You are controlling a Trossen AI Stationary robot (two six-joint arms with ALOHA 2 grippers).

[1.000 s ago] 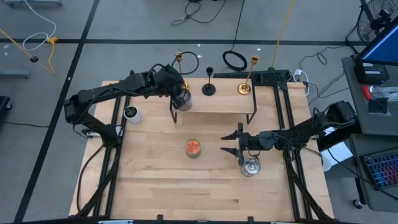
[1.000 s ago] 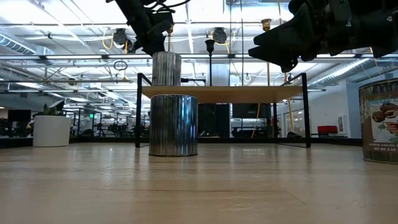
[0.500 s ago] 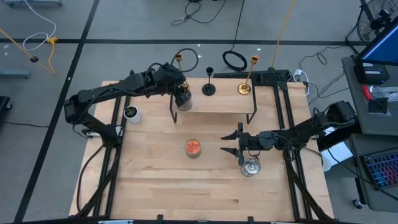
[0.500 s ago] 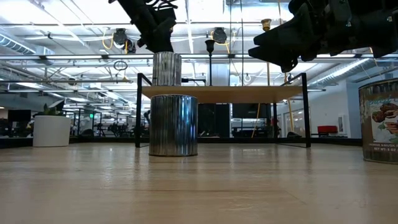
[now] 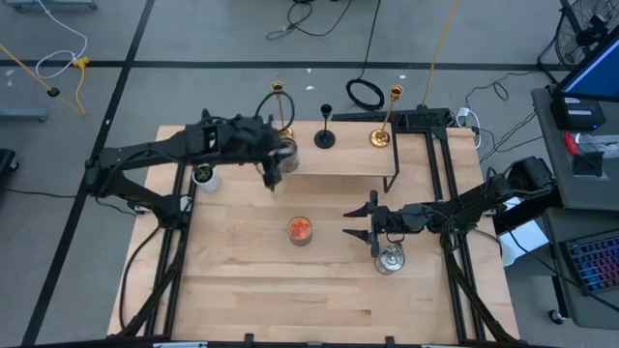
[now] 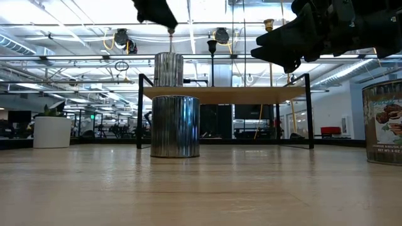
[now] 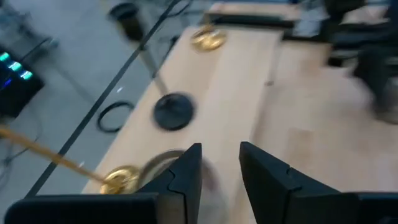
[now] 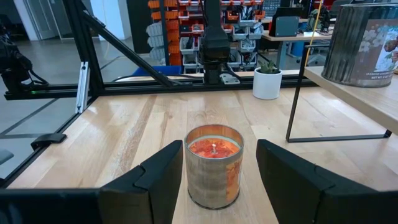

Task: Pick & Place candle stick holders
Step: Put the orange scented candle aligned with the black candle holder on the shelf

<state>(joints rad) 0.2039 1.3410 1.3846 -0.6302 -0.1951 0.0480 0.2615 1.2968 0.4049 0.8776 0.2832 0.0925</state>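
My left gripper blurs above the shelf, jaws parted, grasping nothing. The black holder smears; my right gripper waits, jaws released.

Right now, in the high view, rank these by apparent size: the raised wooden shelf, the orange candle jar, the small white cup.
1. Raised wooden shelf, clearly largest.
2. Orange candle jar.
3. Small white cup, which looks only slightly smaller than the jar, so this ranking is unsure.

A grey floor crossed by dark lines and strewn with cables is seen around the wooden table. Bright ceiling lights and distant shelving are shown beyond it, with a printed tin at the far right.
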